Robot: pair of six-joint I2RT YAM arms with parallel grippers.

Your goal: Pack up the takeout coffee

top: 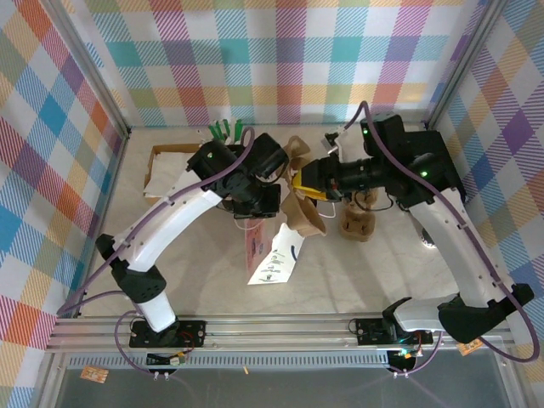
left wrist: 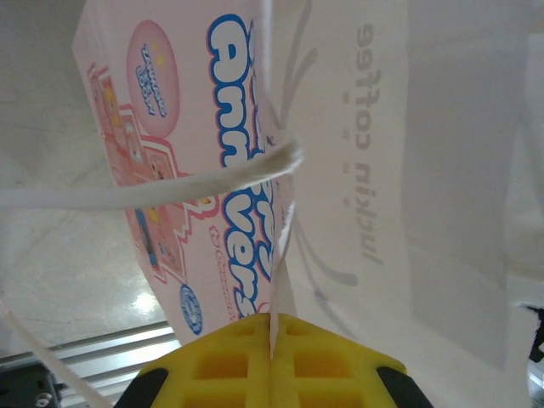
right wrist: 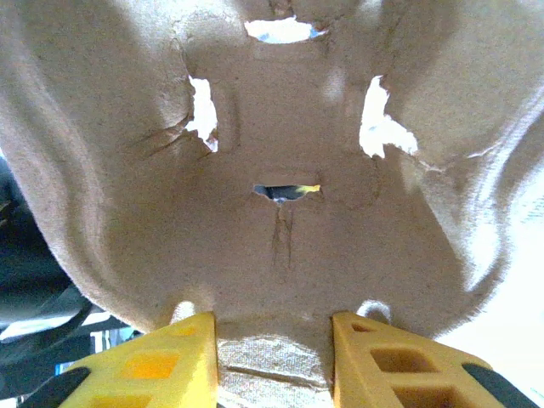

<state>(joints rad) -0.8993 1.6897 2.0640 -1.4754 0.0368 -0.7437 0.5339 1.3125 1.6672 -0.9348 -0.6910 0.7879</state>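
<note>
Left gripper (left wrist: 272, 330): yellow jaws pressed together on the top edge of the white paper bag (left wrist: 408, 170). The grey print seen through the bag wall is mirrored; it reads "luckin coffee". The bag's outer side is pink, with blue letters "Anniver", the rest cut off. The bag's white cord handle (left wrist: 170, 191) crosses the pink side.

Right gripper (right wrist: 270, 325): jaws part-way apart, clamped on the rim of a brown pulp cup carrier (right wrist: 272, 127), just right of the bag top. A second carrier (top: 357, 223) stands further right of the bag.

Coffee cup: cannot tell where it is
</note>
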